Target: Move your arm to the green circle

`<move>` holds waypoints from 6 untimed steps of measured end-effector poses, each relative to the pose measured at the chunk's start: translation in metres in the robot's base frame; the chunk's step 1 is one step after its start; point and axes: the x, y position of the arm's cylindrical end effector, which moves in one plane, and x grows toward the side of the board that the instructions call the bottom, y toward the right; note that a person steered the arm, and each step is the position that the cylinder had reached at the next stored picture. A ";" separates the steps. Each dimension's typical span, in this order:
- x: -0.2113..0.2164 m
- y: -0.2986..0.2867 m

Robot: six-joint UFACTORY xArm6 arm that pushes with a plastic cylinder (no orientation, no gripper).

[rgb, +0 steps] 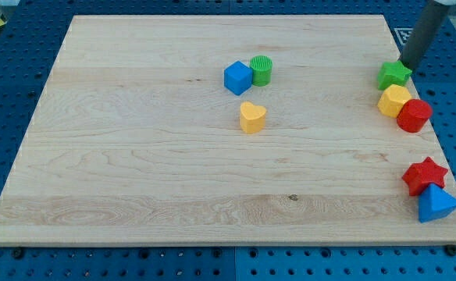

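Note:
The green circle (pixel 261 70) is a short green cylinder standing near the board's middle top, touching the right side of a blue cube (pixel 237 78). My tip (pixel 406 65) is far to the view's right, at the upper right edge of the green star (pixel 394 75), touching or nearly touching it. The dark rod rises from there to the view's top right corner.
A yellow heart (pixel 252 117) lies below the blue cube. Below the green star sit a yellow hexagon (pixel 393 101) and a red cylinder (pixel 414 115). A red star (pixel 424 176) and a blue triangle (pixel 436 204) sit at the lower right. The wooden board (pixel 134 156) lies on a blue perforated table.

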 end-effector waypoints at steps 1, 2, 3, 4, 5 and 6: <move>0.033 0.000; 0.044 -0.001; 0.005 -0.001; -0.034 -0.023; -0.036 -0.092; -0.033 -0.177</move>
